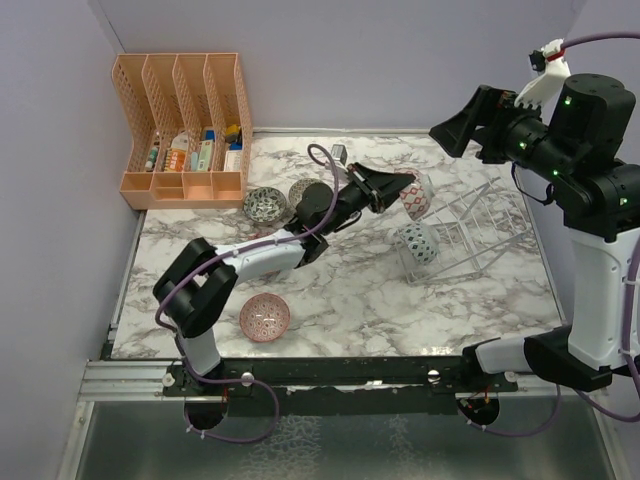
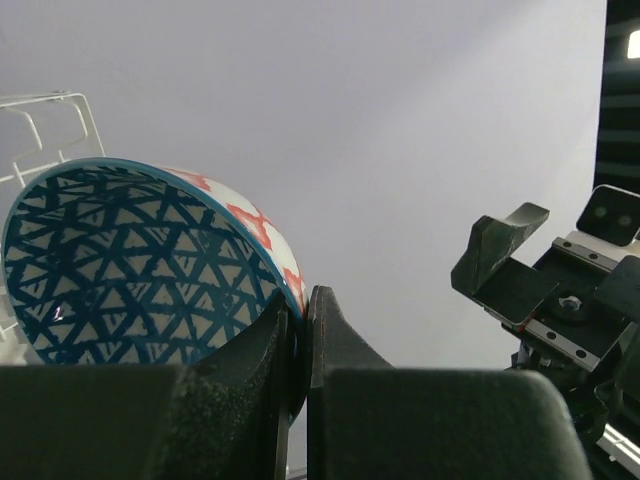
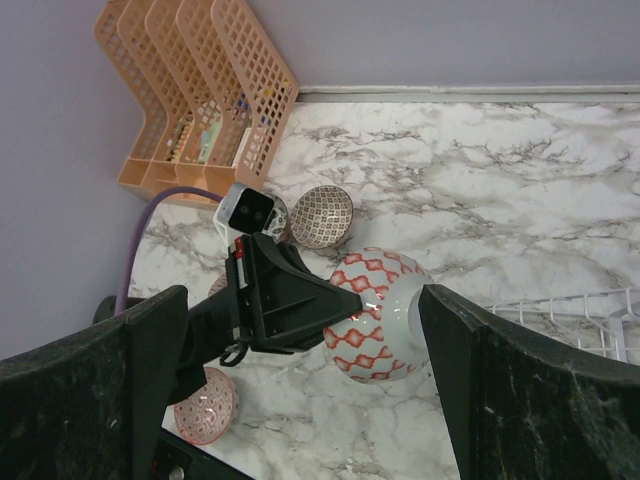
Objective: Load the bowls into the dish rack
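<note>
My left gripper (image 1: 397,188) (image 2: 300,312) is shut on the rim of a bowl (image 1: 416,195) (image 2: 120,260) (image 3: 385,310) that is white with red diamonds outside and blue triangles inside. It holds the bowl tilted on its side above the table, just left of the dish rack (image 1: 485,232) (image 2: 40,115) (image 3: 575,305). A blue-patterned bowl (image 1: 417,243) stands on edge at the rack's near left end. On the marble lie a grey-green bowl (image 1: 265,205), a beige-brown bowl (image 1: 303,190) (image 3: 322,215) and a pink bowl (image 1: 265,317) (image 3: 205,405). My right gripper (image 1: 462,135) (image 3: 300,300) hangs open high above the held bowl, holding nothing.
A peach slotted organizer (image 1: 185,125) (image 3: 200,90) with small items stands in the back left corner. Purple walls close in the table at the back and left. The right arm's body (image 1: 600,200) rises at the right edge beside the rack.
</note>
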Action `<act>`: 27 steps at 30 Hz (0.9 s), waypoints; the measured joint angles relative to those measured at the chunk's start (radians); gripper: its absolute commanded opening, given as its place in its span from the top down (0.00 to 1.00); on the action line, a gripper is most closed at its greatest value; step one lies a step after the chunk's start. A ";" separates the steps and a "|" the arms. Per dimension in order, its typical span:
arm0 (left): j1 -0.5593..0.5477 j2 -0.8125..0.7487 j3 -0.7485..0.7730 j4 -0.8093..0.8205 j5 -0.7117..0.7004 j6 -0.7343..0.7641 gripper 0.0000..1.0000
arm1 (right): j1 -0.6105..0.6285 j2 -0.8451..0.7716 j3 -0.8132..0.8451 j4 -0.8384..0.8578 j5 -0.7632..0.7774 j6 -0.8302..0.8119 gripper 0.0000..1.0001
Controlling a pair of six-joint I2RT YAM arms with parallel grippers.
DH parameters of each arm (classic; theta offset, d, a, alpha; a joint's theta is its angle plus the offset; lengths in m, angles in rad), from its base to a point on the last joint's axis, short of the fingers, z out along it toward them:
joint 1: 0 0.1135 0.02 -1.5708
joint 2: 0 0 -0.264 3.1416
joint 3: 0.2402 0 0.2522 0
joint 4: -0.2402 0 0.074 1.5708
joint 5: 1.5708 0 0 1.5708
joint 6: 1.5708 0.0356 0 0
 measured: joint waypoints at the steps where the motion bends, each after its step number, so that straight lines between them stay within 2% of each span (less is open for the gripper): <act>1: -0.008 0.018 -0.003 0.039 -0.019 -0.020 1.00 | 0.000 -0.001 -0.004 0.000 0.000 0.000 0.02; 10: -0.095 0.212 -0.001 0.221 -0.138 -0.114 1.00 | 0.000 -0.002 -0.016 0.000 -0.001 -0.001 0.01; 27: -0.143 0.390 0.045 0.418 -0.272 -0.209 1.00 | 0.000 0.008 -0.021 -0.002 -0.002 -0.019 0.01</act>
